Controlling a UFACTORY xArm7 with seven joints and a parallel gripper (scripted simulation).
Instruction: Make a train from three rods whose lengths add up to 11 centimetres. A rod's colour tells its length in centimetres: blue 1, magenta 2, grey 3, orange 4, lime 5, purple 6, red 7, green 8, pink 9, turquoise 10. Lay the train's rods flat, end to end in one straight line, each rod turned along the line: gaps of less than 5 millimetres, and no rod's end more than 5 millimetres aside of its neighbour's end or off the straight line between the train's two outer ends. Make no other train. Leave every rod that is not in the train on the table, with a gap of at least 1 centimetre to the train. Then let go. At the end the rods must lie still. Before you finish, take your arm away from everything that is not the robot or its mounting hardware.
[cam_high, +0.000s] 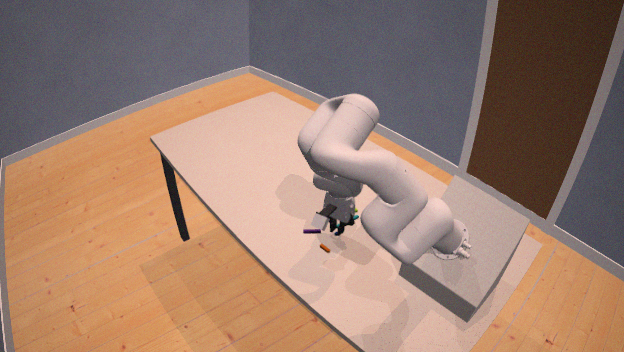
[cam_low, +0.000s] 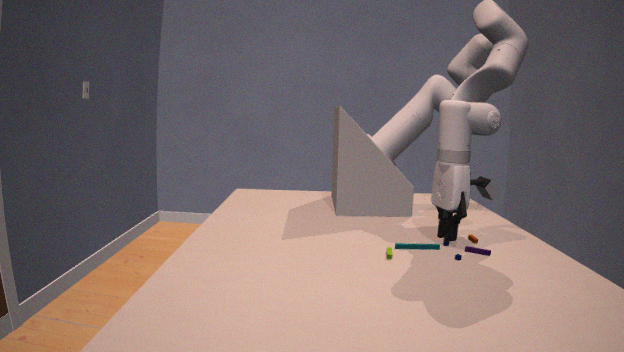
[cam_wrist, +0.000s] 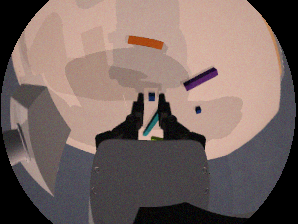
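My gripper (cam_low: 446, 237) points straight down, low over the table, its fingers partly open. A small blue cube (cam_low: 445, 243) lies on the table right under the fingertips; in the wrist view the cube (cam_wrist: 152, 96) shows between the two fingertips, with no grip on it. A turquoise rod (cam_low: 417, 246) lies flat just left of this cube. A second blue cube (cam_low: 458, 257) lies nearer the camera. A purple rod (cam_low: 477, 250) and a short orange rod (cam_low: 472, 238) lie to the right. A lime rod (cam_low: 389, 253) lies beyond the turquoise rod's left end.
The grey wedge-shaped robot base (cam_low: 367, 175) stands behind the rods. The purple rod (cam_high: 312, 231) and orange rod (cam_high: 325, 248) lie not far from the table's right edge. The arm (cam_high: 380, 180) hangs over the rods.
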